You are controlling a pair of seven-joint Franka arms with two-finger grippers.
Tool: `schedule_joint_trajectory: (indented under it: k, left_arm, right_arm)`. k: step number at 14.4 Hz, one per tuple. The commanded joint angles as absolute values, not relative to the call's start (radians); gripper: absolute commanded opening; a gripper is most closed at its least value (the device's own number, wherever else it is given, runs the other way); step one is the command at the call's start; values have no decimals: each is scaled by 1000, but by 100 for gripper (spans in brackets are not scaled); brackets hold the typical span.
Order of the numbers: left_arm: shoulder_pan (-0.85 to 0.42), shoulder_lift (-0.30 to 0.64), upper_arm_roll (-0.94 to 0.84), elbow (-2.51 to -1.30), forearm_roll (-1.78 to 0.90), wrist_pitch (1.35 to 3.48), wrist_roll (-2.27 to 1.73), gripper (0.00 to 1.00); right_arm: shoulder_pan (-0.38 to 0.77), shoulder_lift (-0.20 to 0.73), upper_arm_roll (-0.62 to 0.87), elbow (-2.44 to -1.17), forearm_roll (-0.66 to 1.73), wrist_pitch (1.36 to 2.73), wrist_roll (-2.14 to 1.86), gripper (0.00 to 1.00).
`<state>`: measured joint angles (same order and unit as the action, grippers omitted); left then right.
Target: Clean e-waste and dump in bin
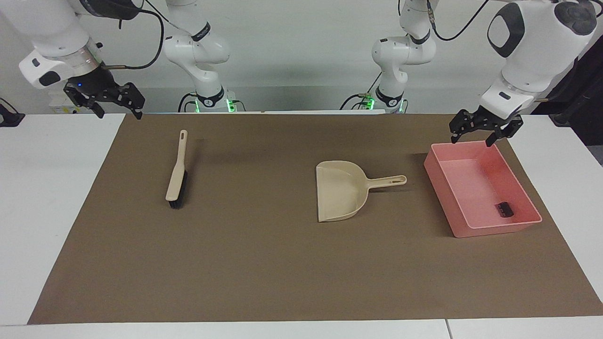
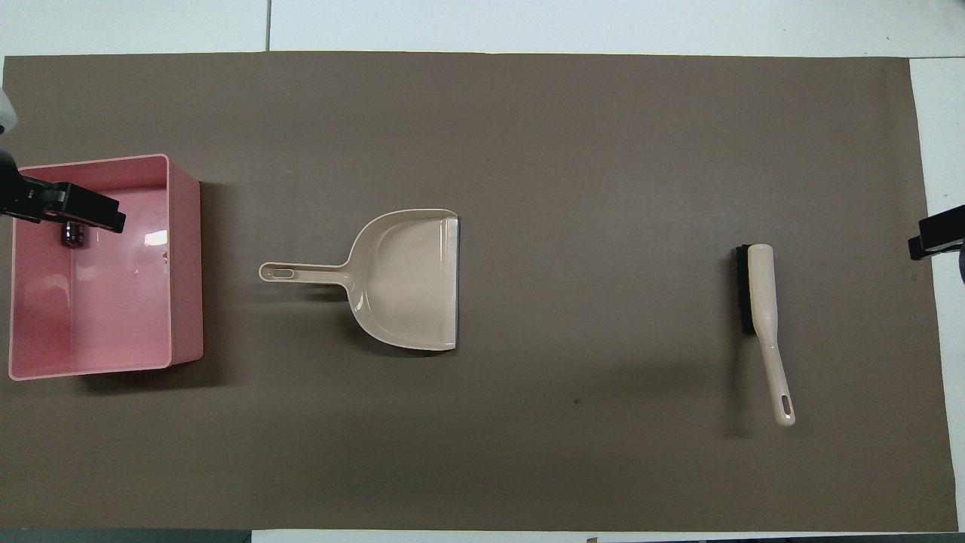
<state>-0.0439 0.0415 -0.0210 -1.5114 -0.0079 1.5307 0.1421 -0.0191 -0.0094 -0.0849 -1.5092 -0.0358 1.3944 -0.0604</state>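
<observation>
Matting [image 1: 264, 263] of brown covers our table, and the pink bin [image 1: 520, 186] sits at the left arm's end, holding a small black block [image 1: 504, 209] of e-waste. We see no white piece anywhere. Our left gripper [image 1: 485, 131] hangs above the bin, jaws spread, empty. Dustpan [image 1: 341, 190] and brush [image 1: 178, 169] lie flat, apparently set down as finished. Our right gripper [image 1: 106, 101] waits over its table edge, open and empty.

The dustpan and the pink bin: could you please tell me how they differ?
The dustpan is beige with a long handle; the pink bin has none. The dustpan is smaller and lies nearer the mat's middle; the bin sits toward the left arm's end. The dustpan looks empty; the bin holds a small black block. Both rest flat on the brown mat.
</observation>
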Motion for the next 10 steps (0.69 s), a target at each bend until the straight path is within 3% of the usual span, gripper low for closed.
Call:
schedule_joint_trajectory:
  k: [1, 4, 10]
  left_arm:
    - [-35, 78, -25, -1410, -25, 1448, 129, 98]
    - [-18, -26, -21, -1552, -11, 1454, 126, 97]
    - [-18, -35, -20, -1572, -11, 1471, 129, 97]
  right_arm:
    - [-26, -28, -78, -1534, -52, 1410, -55, 99]
    - [-26, -28, -78, -1534, -52, 1410, -55, 99]
    - [-26, -28, -78, -1535, -52, 1411, -55, 99]
